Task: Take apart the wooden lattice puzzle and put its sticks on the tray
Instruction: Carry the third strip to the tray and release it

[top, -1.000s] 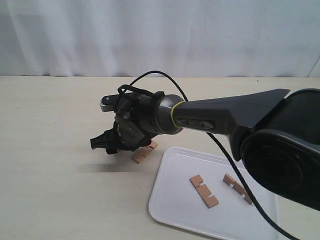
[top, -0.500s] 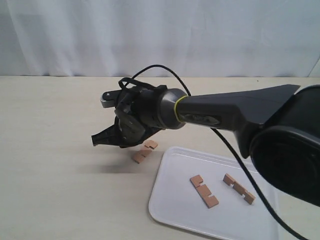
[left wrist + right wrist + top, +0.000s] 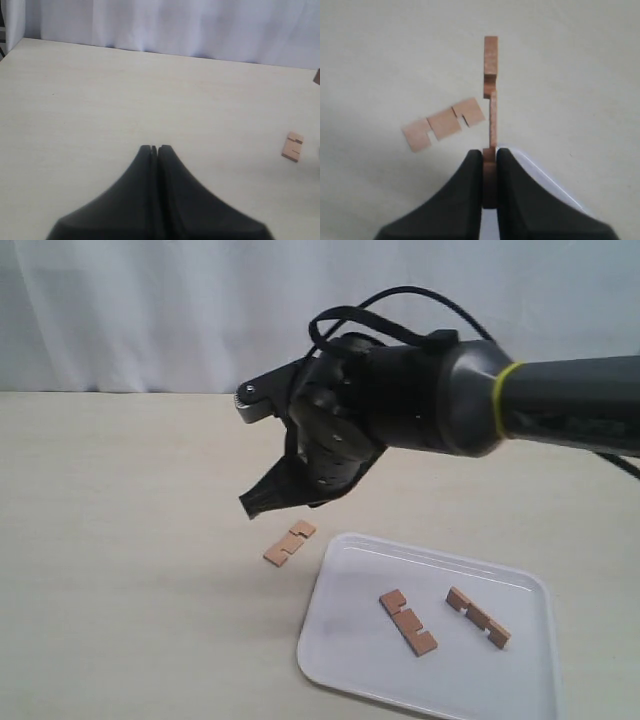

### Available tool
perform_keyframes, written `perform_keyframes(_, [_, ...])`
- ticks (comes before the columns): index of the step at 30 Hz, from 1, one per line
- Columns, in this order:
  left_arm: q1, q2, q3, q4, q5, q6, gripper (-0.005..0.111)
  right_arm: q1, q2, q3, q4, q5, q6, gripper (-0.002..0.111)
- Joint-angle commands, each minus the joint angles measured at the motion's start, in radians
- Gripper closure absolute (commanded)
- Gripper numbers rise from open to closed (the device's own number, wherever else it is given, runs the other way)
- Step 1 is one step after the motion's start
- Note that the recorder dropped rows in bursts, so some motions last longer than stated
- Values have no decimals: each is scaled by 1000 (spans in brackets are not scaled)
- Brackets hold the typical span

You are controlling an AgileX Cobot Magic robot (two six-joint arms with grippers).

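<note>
The wooden lattice puzzle does not show as an assembled grid; only separate sticks are in view. My right gripper [image 3: 258, 503] [image 3: 490, 152] hangs above the table, shut on one end of a reddish-brown notched stick [image 3: 490, 90] that juts straight out past the fingertips. Another stick [image 3: 289, 542] [image 3: 442, 124] [image 3: 293, 146] lies flat on the table just left of the white tray [image 3: 520, 680] [image 3: 544, 176]. Two sticks [image 3: 407, 622] [image 3: 478, 617] lie on the tray. My left gripper [image 3: 154, 148] is shut with nothing in it, over bare table.
A white curtain [image 3: 150, 310] backs the light wooden table [image 3: 120, 540]. The right arm's thick black wrist [image 3: 400, 410] and its cable loop [image 3: 400, 305] hang over the table's middle, above the loose stick.
My right gripper has shut on one stick and lifted it up and to the right, leaving the other stick on the table. The tray and its two sticks are unmoved.
</note>
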Motion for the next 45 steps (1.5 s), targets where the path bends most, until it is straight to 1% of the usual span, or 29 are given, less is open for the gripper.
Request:
perform_keyframes(1, [1,-1,2,1,-2,1,107,-51,-123,164,-21,-30,-20,104])
perform_keyframes(8, [1,-1,2,1,-2,1,107,-151,-220,433,-13,-127,-31,104])
perform_keyframes(14, [1,-1,2,-1,-2,1,107,-195,-229,565,-15,-220,-64,104])
perform_keyframes(23, [1,-1,2,-1,-2,1,107,-235,-227,627,-9,-280,-62,104])
perform_keyframes(29, [1,-1,2,-1,-2,1,107,-235,-227,629,66,-333,-73,103])
perform_keyframes(32, [1,-1,2,-1,-2,1,107,-235,-227,629,66,-328,-73,98])
perform_keyframes(41, [1,-1,2,-1,-2,1,107,-235,-227,627,66,-331,-73,65])
perform_keyframes(45, [1,-1,2,-1,-2,1,107,-233,-229,605,67,-328,-73,60])
